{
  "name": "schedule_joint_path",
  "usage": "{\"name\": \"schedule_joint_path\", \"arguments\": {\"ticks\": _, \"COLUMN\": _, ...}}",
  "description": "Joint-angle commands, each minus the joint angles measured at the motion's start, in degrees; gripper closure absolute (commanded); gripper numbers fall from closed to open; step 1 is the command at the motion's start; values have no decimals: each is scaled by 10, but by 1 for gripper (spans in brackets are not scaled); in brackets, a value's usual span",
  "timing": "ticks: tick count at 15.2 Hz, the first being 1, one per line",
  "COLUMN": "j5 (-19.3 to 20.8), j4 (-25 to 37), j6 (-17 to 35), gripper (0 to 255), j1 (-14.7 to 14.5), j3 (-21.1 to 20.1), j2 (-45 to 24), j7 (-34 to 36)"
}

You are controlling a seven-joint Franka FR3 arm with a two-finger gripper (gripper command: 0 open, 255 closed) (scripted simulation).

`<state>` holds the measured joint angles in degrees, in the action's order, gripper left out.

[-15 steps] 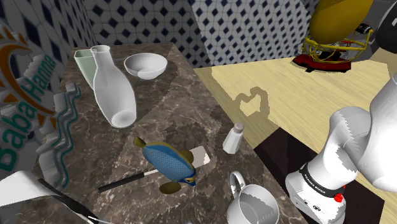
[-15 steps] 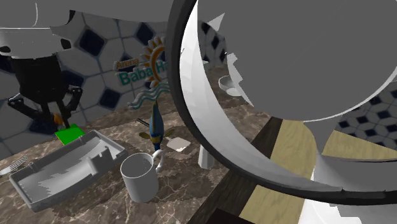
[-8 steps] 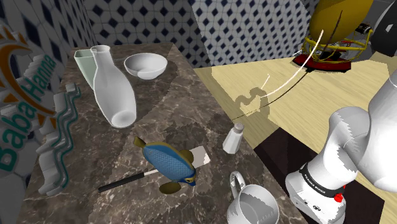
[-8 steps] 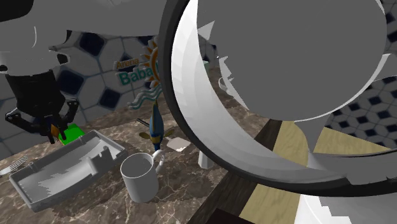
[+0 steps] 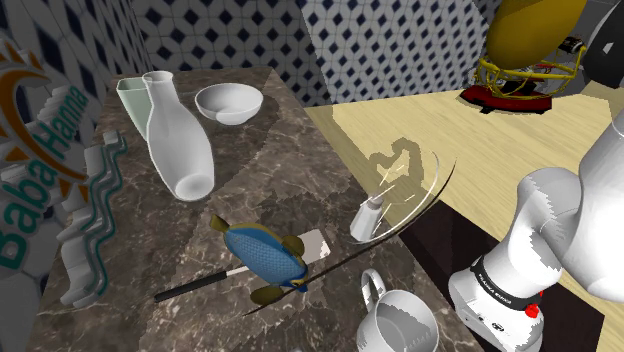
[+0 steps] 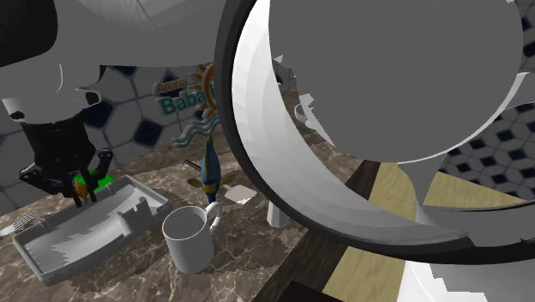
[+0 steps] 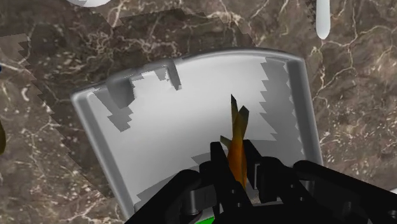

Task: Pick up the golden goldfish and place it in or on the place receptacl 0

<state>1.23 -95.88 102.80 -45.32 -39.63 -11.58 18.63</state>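
In the wrist view my gripper [image 7: 236,170] is shut on a small orange-gold goldfish [image 7: 237,141], whose tail sticks out past the fingertips. Right beneath it lies a grey rectangular tray [image 7: 168,149] on dark marble. In the second exterior view, the black gripper [image 6: 81,194] hangs just above the far end of that tray [image 6: 110,225]. A sliver of the orange goldfish [image 6: 83,186] shows between the fingers.
On the marble counter stand a white mug [image 6: 187,238], a blue fish figure [image 5: 265,255], a shaker [image 5: 367,217], a tall vase [image 5: 178,140], a bowl [image 5: 229,102] and a spatula [image 5: 195,285]. A green patch [image 6: 96,182] shows behind the gripper. The arm's body [image 6: 386,111] blocks much of the second exterior view.
The gripper has come down toward the tray with the goldfish still clasped. Things on the counter have not moved.
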Motion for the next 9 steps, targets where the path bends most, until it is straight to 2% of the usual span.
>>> {"name": "schedule_joint_path", "arguments": {"ticks": 1, "j5": 0, "j4": -2, "j6": 2, "gripper": 255, "j1": 0, "j3": 0, "j2": 0, "j7": 0}}
{"name": "schedule_joint_path", "arguments": {"ticks": 5, "j5": 0, "j4": -2, "j6": 2, "gripper": 255, "j1": 0, "j3": 0, "j2": 0, "j7": 0}}
{"name": "schedule_joint_path", "arguments": {"ticks": 6, "j5": 0, "j4": -2, "j6": 2, "gripper": 0, "j1": 0, "j3": 0, "j2": 0, "j7": 0}}
{"name": "schedule_joint_path", "arguments": {"ticks": 9, "j5": 0, "j4": -2, "j6": 2, "gripper": 0, "j1": 0, "j3": 0, "j2": 0, "j7": 0}}
